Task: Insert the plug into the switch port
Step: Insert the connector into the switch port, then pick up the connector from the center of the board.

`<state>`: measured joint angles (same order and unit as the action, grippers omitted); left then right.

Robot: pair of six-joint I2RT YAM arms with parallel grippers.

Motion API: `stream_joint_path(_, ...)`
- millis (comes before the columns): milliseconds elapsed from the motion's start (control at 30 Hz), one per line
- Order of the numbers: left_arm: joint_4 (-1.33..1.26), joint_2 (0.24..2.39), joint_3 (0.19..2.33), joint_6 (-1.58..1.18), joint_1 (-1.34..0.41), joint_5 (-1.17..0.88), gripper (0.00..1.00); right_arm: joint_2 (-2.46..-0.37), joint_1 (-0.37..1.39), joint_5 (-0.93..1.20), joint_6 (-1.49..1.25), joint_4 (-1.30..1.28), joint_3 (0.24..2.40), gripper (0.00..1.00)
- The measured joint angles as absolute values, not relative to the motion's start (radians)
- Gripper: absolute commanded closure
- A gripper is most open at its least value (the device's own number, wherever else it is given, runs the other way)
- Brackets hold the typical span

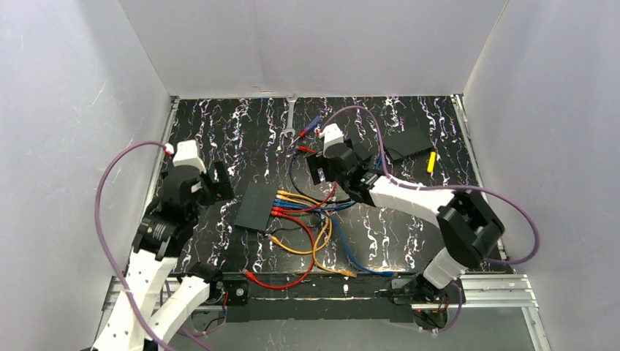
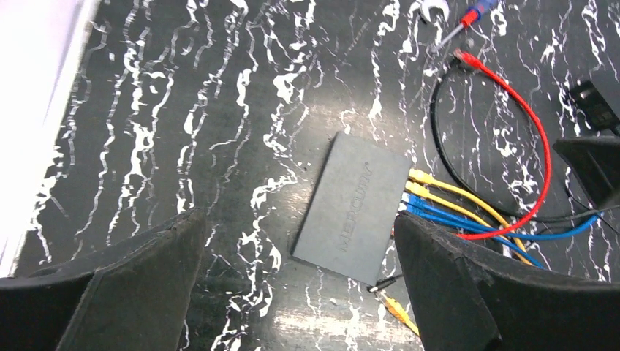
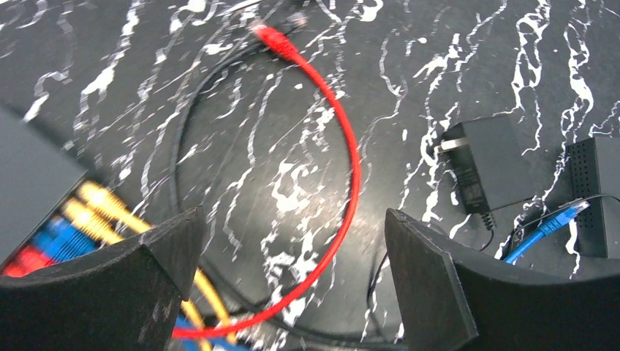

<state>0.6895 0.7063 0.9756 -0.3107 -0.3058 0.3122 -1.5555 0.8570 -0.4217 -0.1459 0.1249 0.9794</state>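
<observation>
Since its socket edge faced right, the flat matte-black switch box took coloured cables there; left gripper and right gripper hovered wide-fingered, empty, either side.

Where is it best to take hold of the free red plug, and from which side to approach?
Probably the red plug, just behind its tip, from straight above, the right fingers closing across its narrow sides. It lies flat on the table, top unobstructed; a black cable runs close beside it.
</observation>
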Motion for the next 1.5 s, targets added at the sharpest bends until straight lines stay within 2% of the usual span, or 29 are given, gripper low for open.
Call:
stream_joint_path(133, 0.698, 0.624, 0.949, -0.306, -0.345, 0.402, 0.02, -1.676, 0.797, -0.428, -0.179, 0.113, 1.061, 0.03)
stream_joint_path(333, 0.699, 0.626, 0.918, -0.293, -0.397, 0.426, 0.02, -1.785, 0.761, -0.406, -0.219, 0.101, 1.118, 0.16)
stream_joint_path(467, 0.698, 0.625, 0.912, -0.286, -0.415, 0.429, 0.02, -1.886, 0.764, -0.331, -0.253, 0.084, 1.219, 0.17)
stream_joint_path(633, 0.697, 0.623, 0.91, -0.28, -0.425, 0.432, 0.02, -1.998, 0.804, -0.313, -0.282, 0.081, 1.34, 0.16)
stream_joint_path(867, 0.697, 0.61, 0.907, -0.276, -0.434, 0.437, 0.02, -2.158, 0.92, -0.419, -0.289, 0.045, 1.515, 0.21)
stream_joint_path(933, 0.697, 0.607, 0.906, -0.273, -0.436, 0.438, 0.02, -2.193, 0.945, -0.457, -0.288, 0.029, 1.552, 0.27)
stream_joint_path(1033, 0.697, 0.603, 0.905, -0.272, -0.439, 0.439, 0.02, -2.228, 0.962, -0.496, -0.285, 0.019, 1.579, 0.42)
stream_joint_path(1200, 0.697, 0.599, 0.897, -0.272, -0.442, 0.442, 0.01, -2.24, 0.958, -0.529, -0.294, 0.0, 1.583, 0.54)
stream_joint_path(1367, 0.697, 0.599, 0.894, -0.271, -0.442, 0.445, 0.01, -2.24, 0.955, -0.551, -0.305, -0.006, 1.578, 0.82)
stream_joint_path(1433, 0.697, 0.599, 0.894, -0.271, -0.442, 0.446, 0.01, -2.239, 0.955, -0.559, -0.312, 0.006, 1.566, 0.97)
stream_joint_path(1500, 0.697, 0.599, 0.894, -0.272, -0.442, 0.446, 0.01, -2.229, 0.952, -0.564, -0.318, 0.031, 1.541, 0.99)
